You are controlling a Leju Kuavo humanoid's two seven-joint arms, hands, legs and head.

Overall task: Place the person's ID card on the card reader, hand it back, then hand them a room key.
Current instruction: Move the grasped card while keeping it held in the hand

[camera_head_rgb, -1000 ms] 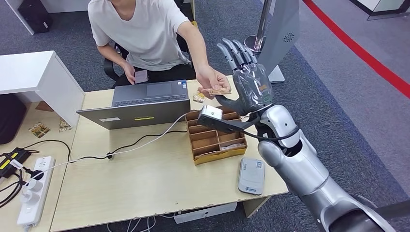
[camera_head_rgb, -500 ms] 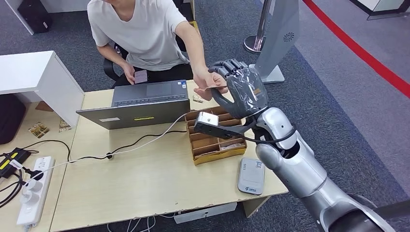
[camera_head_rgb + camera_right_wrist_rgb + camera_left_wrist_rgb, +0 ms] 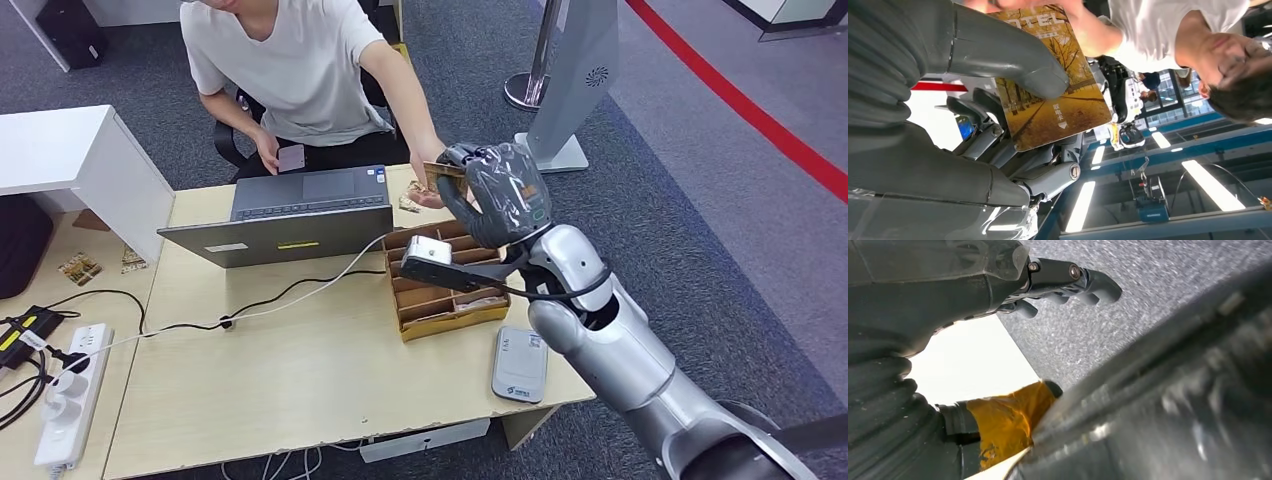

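The yellow card [image 3: 1058,95] with autumn trees sits pinched between the right hand's [image 3: 495,190] thumb and fingers [image 3: 1013,55], raised above the cardboard tray [image 3: 445,285]. The person's hand [image 3: 425,185] touches its far edge. The left hand [image 3: 998,270] hangs with fingers extended, holding nothing.

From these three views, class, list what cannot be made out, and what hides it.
- Card, right wrist view: top edge cut off; the right robot hand covers part.
- Person's fingers, head view: behind that robot hand.
- Left wrist view: blurred dark shape; left robot hand grasp unclear.
- Card reader: label too small.
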